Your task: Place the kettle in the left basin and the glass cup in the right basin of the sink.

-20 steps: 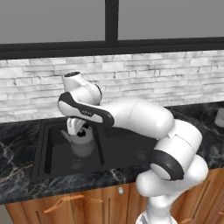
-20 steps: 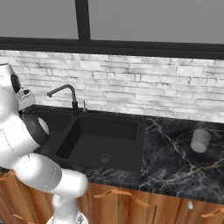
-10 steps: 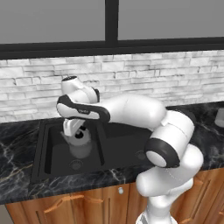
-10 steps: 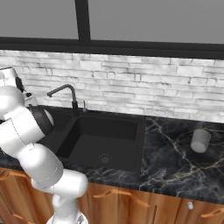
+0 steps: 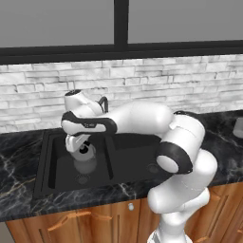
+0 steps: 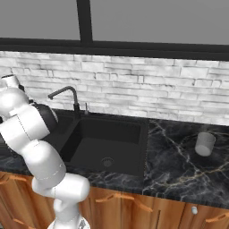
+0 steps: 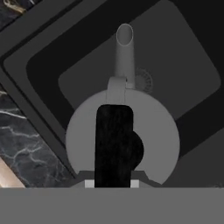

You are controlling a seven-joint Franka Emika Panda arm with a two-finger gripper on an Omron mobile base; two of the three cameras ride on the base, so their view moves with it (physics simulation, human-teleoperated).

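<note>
Kettle over the left basin
Our hand (image 5: 81, 148) clamps the kettle (image 7: 122, 140) by its black handle (image 7: 113, 144) at 6 o'clock; rigid metal, probably swings.

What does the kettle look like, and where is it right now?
The kettle is small, round and squat, of dull silver-grey metal. A tube-like spout sticks out from its body, and a black arched handle crosses its top over a black knob. It sits upright, low inside the left basin of the black sink, above the round drain. The gripper is shut on the handle from above. Whether its bottom touches the basin floor is not clear.
</note>
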